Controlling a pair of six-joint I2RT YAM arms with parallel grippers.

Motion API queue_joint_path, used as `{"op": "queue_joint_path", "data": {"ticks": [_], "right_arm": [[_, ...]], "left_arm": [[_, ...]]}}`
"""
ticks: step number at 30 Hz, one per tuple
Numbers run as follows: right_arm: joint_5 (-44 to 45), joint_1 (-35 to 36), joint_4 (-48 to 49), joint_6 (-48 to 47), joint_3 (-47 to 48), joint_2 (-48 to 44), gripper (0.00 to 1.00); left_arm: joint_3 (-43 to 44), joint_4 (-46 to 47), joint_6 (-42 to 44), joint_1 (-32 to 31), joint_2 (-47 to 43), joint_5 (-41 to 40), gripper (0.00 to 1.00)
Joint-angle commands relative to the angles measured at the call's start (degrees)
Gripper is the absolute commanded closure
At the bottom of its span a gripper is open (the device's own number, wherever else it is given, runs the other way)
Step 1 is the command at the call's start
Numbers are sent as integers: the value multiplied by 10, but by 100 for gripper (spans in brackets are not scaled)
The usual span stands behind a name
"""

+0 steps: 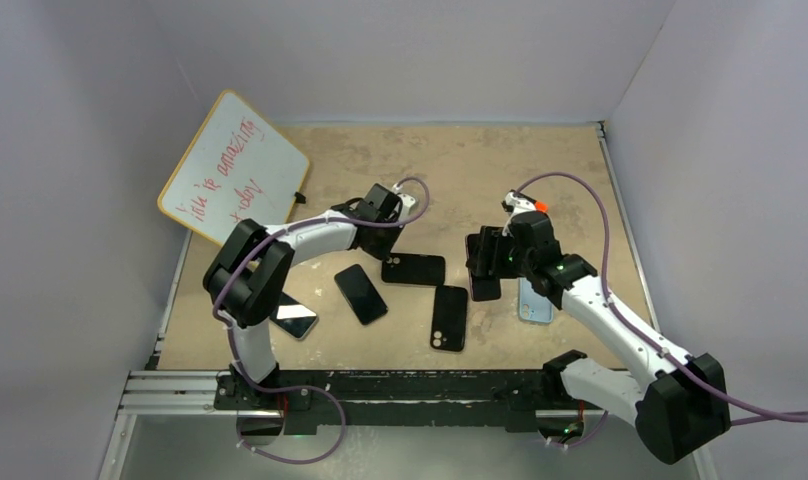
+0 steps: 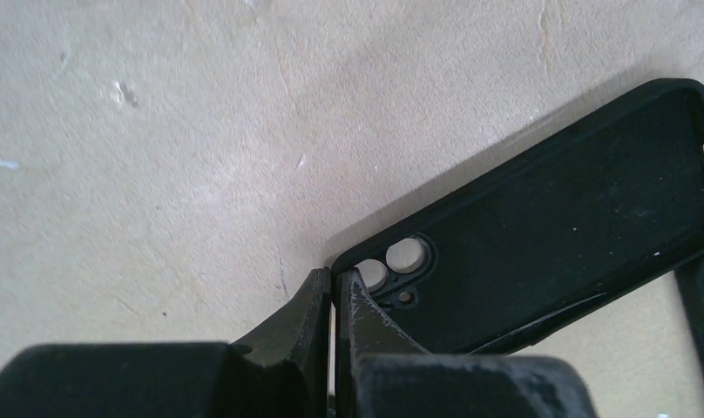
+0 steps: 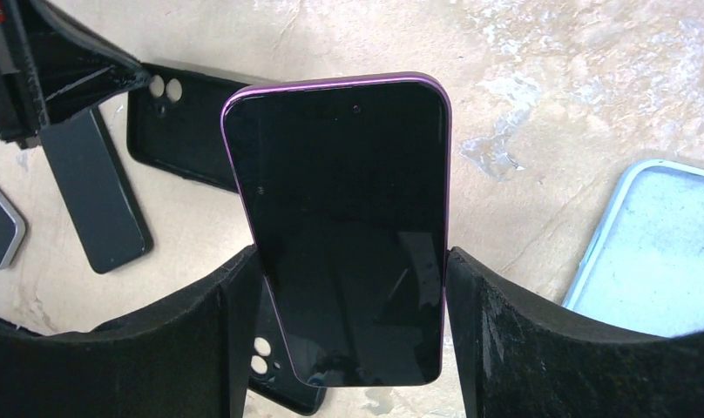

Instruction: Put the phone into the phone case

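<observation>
My right gripper (image 1: 487, 258) (image 3: 353, 266) is shut on a black-screened phone with a purple edge (image 3: 348, 226), holding it by its long sides above the table; it also shows in the top view (image 1: 484, 287). An empty black phone case (image 1: 413, 268) (image 2: 558, 226) lies open side up at mid-table, left of the phone, and shows in the right wrist view (image 3: 187, 131). My left gripper (image 1: 388, 222) (image 2: 333, 277) is shut at the case's camera-hole corner, pinching its rim.
A second black case (image 1: 449, 318) (image 3: 270, 370) lies near the front. A light blue case (image 1: 535, 303) (image 3: 653, 252) lies right of the held phone. A black phone (image 1: 361, 293) and another phone (image 1: 295, 320) lie left. A whiteboard (image 1: 235, 168) leans at back left.
</observation>
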Motion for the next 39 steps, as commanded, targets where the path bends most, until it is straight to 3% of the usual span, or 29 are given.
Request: {"op": "queue_joint_path", "data": {"ticks": [1,5,8,14,17,20,21,25,31,39], "right_arm": [[-21,10,38,-14,6,-16,56],[-24,14,51,-22,-2,-27,57],[-26,17,62,-23,-7,-33,58],[-24,26,94,-29,-15,-38,59],[-18,35,109,-44,-5,-25,59],[-17,43,122,-53,14,-5,60],[-16,48,126,-59,22,1,60],[-11,76,162,-104,37,24,60],[-15,98,272,-187,39,72,58],[-174,99,417,-338,35,159,60]], "left_arm": [[50,-37,130,-1,17,8,100],[77,-53,169,0,34,29,100],[85,-32,152,-1,31,64,100],[125,-44,39,34,-18,38,58],[132,-54,-6,59,-72,13,48],[130,-76,-34,66,-143,-26,17],[127,-84,-38,65,-171,-25,14],[43,-57,-49,65,-330,-32,9],[-123,-43,-73,65,-531,-130,5],[-198,-92,-83,65,-669,-137,4]]}}
